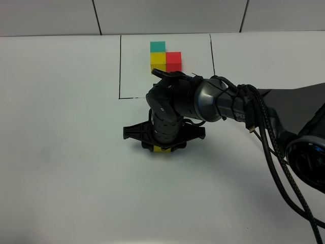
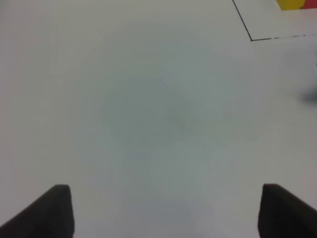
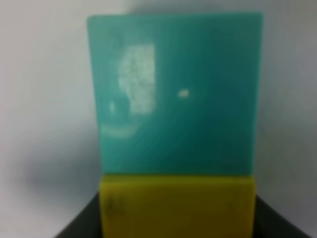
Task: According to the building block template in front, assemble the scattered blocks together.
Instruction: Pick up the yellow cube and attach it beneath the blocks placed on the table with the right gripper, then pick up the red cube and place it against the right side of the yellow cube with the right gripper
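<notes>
The building block template [image 1: 165, 56] is an L of teal, yellow and red cubes inside a thin black outline at the back; its corner shows in the left wrist view [image 2: 292, 4]. My right gripper [image 1: 163, 147] reaches across the middle, pointing down, shut on the loose yellow cube [image 1: 162, 149]. In the right wrist view the yellow cube [image 3: 178, 208] sits between the dark fingers [image 3: 79, 225], flush against the loose teal cube [image 3: 176, 94]. In the exterior view the teal cube is hidden under the gripper. The loose red cube is out of view. My left gripper [image 2: 166, 210] is open over bare table.
The white table [image 1: 61, 152] ends at a tiled wall at the back. The right arm's body and cables [image 1: 269, 132] cross the right side. The black outline's corner [image 2: 251, 38] lies ahead of the left gripper.
</notes>
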You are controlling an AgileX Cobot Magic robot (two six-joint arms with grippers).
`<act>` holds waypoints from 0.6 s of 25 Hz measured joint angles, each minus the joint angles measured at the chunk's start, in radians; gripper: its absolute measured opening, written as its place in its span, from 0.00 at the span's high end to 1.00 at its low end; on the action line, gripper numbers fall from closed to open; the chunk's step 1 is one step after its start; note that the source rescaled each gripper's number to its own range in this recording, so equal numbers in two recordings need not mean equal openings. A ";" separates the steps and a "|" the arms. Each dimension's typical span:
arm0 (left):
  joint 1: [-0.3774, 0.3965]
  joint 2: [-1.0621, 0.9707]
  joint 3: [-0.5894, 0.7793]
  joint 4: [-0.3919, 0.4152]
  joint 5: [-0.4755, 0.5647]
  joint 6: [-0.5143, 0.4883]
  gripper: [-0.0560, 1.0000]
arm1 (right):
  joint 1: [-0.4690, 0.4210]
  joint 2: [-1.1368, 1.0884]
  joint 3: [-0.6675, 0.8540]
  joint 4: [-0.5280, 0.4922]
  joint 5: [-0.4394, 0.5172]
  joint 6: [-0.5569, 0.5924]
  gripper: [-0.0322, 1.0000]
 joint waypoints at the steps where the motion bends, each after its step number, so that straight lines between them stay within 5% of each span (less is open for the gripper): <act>1: 0.000 0.000 0.000 0.000 0.000 0.000 0.17 | 0.000 0.000 0.000 0.000 -0.001 0.000 0.96; 3: 0.000 0.000 0.000 0.000 0.000 0.000 0.17 | 0.000 0.000 0.000 0.001 -0.003 -0.001 0.91; 15: 0.000 0.000 0.000 0.000 0.000 0.000 0.17 | 0.000 0.000 0.000 -0.016 -0.022 -0.049 0.19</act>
